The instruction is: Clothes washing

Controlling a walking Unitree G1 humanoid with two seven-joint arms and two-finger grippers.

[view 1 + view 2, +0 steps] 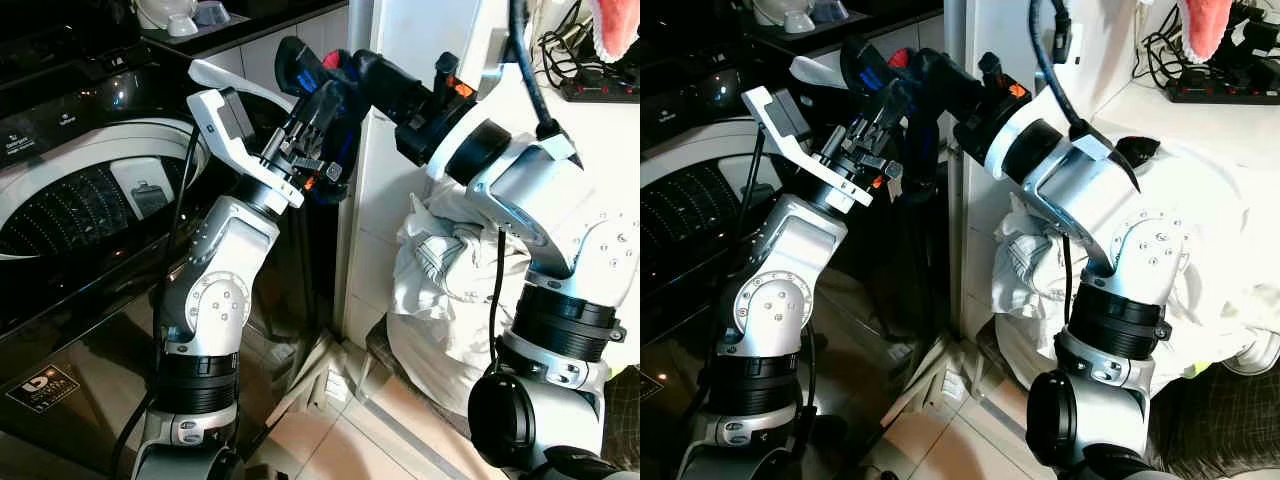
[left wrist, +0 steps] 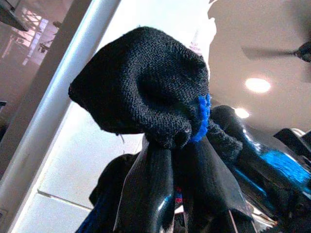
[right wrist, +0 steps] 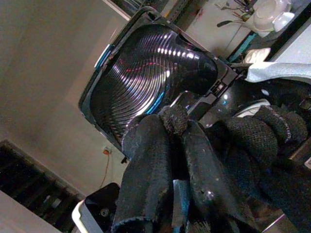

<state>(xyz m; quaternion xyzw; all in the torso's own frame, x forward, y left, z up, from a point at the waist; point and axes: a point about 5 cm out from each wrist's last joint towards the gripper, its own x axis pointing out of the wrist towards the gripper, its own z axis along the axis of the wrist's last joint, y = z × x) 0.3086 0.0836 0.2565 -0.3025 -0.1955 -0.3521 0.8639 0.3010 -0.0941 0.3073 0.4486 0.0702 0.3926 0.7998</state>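
Both arms are raised between the washing machine (image 1: 90, 200) and the pile of pale laundry (image 1: 450, 270) heaped on the robot's right. The left gripper (image 1: 318, 118) and the right gripper (image 1: 352, 72) meet on a dark knitted garment (image 2: 146, 97), black with a blue trim, held in the air just beside the machine's open top. In each wrist view, the fingers (image 2: 150, 194) are closed on the knit, though how much cloth hangs below is hard to tell. The lid (image 3: 146, 73) stands open and the drum opening lies on the robot's left. Judging by this, loading is underway: this garment is not yet in the tub, and the pale pile looks largely untouched, so most of the task remains
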